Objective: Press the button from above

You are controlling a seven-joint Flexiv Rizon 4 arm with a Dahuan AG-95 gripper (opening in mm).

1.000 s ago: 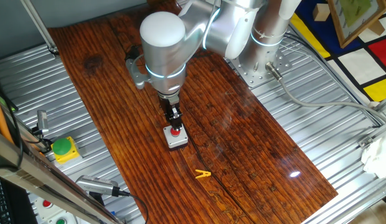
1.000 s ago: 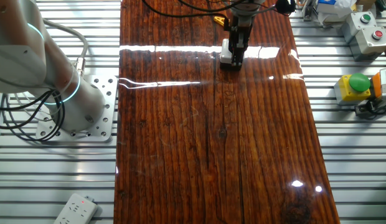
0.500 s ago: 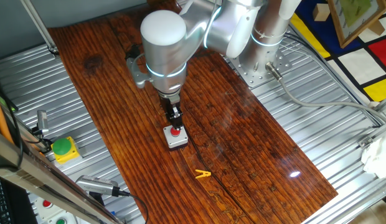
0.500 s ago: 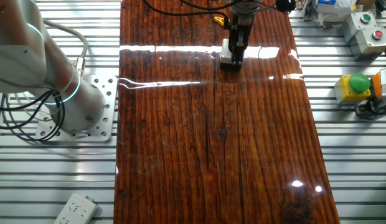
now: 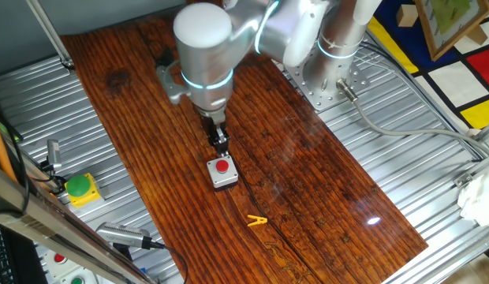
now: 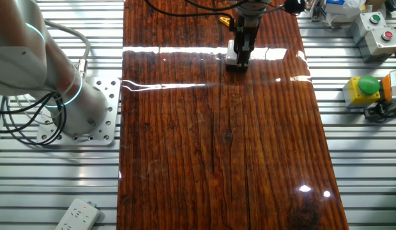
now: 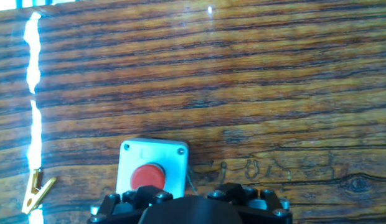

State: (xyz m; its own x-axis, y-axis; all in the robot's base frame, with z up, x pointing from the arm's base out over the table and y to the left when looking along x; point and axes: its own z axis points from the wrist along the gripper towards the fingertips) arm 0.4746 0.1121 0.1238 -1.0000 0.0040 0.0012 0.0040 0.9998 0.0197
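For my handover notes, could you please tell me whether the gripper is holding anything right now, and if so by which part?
Nothing is held. The gripper hangs just above the button in its grey box, with nothing between the fingers.

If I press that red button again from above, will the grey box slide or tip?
Probably not tip: the box is squat and sits flat on the table. It might slide if the gripper lands off-centre, since the wood looks glossy. The button is central, so a straight push should stay stable.

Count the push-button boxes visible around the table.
4: grey box on the wood; yellow box with green dome on the metal deck; two grey-white boxes near it, one with a green button, one with a red. Others may be hidden.
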